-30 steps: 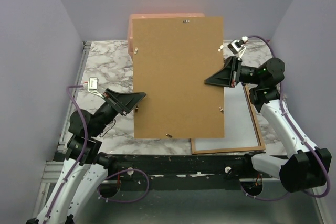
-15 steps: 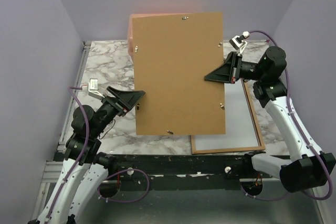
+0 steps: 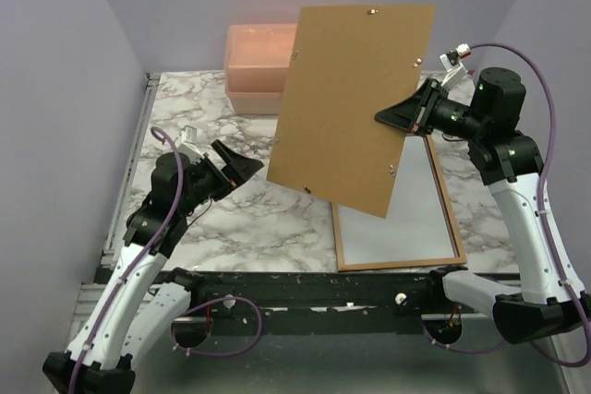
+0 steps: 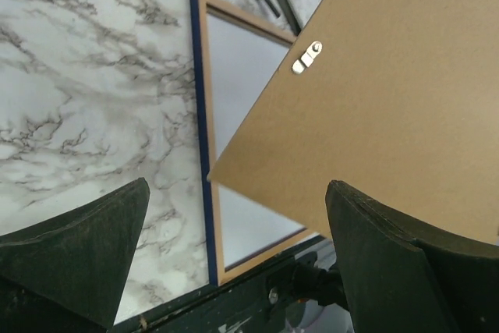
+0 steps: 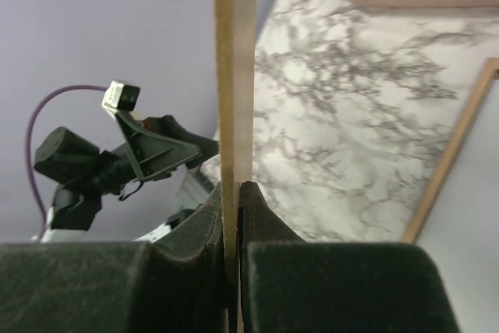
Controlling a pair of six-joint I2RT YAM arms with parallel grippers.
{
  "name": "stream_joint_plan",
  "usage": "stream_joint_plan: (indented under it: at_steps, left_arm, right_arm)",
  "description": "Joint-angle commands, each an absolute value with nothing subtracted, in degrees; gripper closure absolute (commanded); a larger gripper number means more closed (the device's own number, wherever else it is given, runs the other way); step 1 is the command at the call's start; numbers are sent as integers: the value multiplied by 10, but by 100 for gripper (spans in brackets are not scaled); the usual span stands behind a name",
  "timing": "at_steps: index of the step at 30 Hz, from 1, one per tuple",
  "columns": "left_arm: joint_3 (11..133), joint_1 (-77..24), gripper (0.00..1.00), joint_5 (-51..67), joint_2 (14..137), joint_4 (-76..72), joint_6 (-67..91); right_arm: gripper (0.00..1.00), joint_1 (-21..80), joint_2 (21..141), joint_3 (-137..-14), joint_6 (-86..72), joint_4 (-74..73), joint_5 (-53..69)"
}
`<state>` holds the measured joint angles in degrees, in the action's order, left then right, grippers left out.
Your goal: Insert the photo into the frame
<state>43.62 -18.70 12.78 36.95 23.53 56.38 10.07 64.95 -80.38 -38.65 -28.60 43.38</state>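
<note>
Frame (image 3: 420, 219) on table (image 3: 268, 219) | right hand (image 3: 380, 118) clamps backing board (image 3: 355, 99) | left hand (image 3: 238, 161) open

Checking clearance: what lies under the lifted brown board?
The frame lies on the marble table, a white sheet inside it. The board hides its far left corner.

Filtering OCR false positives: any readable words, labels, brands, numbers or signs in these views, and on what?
None readable in any view.
The brown board is plain apart from its small metal clips, which are unmarked.
The frame, peach box and marble table show no print.
</note>
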Motion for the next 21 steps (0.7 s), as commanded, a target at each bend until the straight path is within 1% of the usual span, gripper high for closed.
stream_joint_plan:
  at_steps: [1,8,12,16,21]
  left_arm:
    - [450,-187,1,189,433,243,537]
    - [444,-228,1,200,538,210,546]
    - [463,-264,2,192,616,206,552]
    - [505,-307,1,180,705,220,551]
    - [588,-369,1,158,828,259,538]
  right_arm:
    - [99,103,615,-846,-329,-355,295]
    - [99,103,575,-871,-303,-374,180]
    - [99,103,561,-885,-290,-394,110]
    - [99,102,556,-891,-278,-412,52]
    - [99,103,552,-892,-269,-431,9]
